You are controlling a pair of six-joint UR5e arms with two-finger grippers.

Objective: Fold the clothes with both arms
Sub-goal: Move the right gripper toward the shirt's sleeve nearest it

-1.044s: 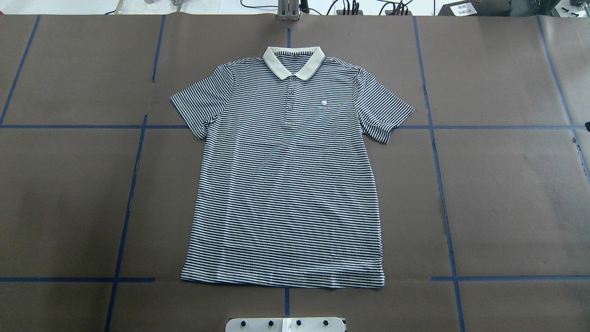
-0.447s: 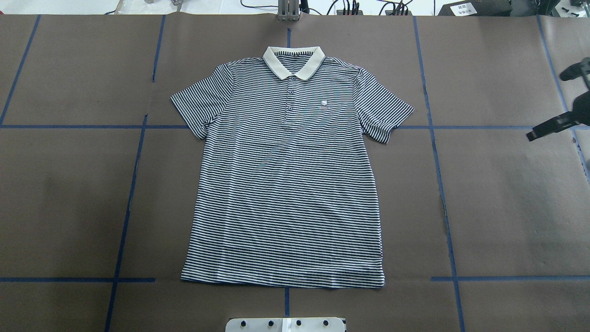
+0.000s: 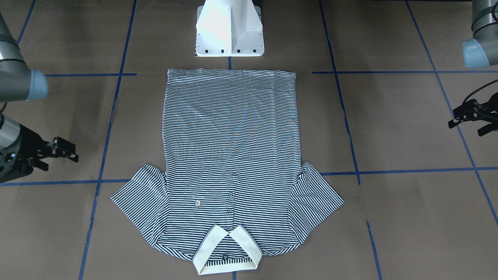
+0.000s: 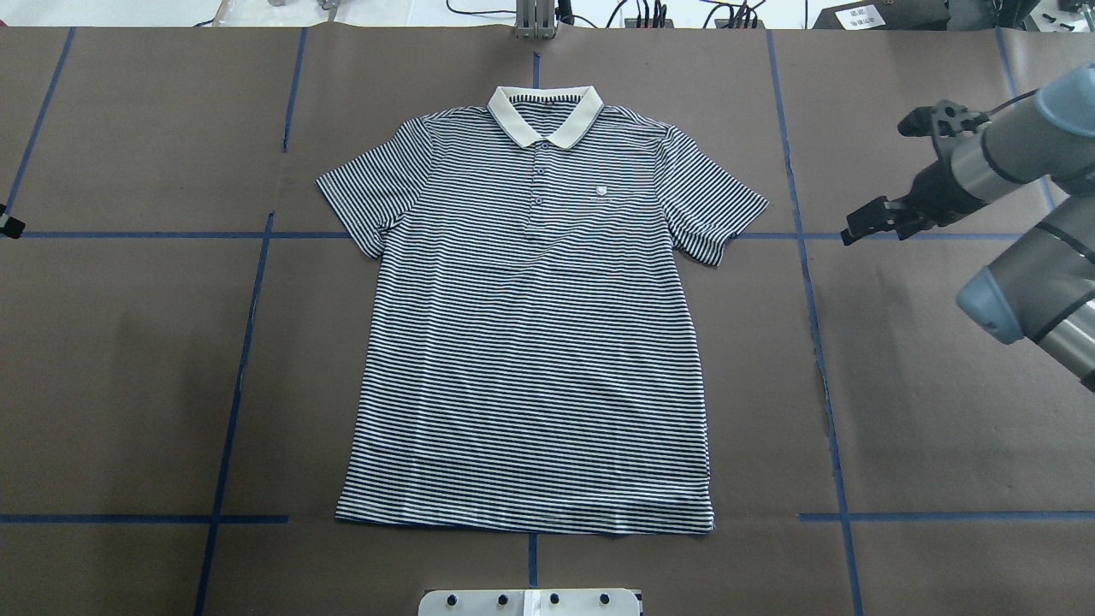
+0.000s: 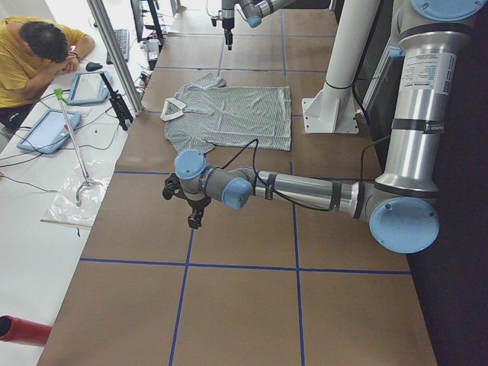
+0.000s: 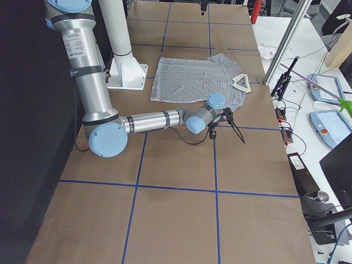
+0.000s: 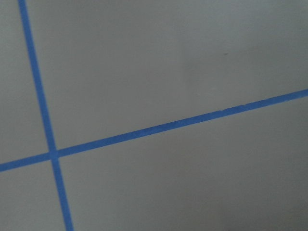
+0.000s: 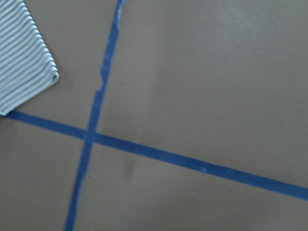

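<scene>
Overhead, left tool [image 4: 8, 228] barely in frame

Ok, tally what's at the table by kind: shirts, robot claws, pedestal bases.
Navy-and-white striped polo shirt: 1
Black two-finger robot claws, left claw and right claw, both open: 2
White metal pedestal base: 1
Total: 4
</scene>
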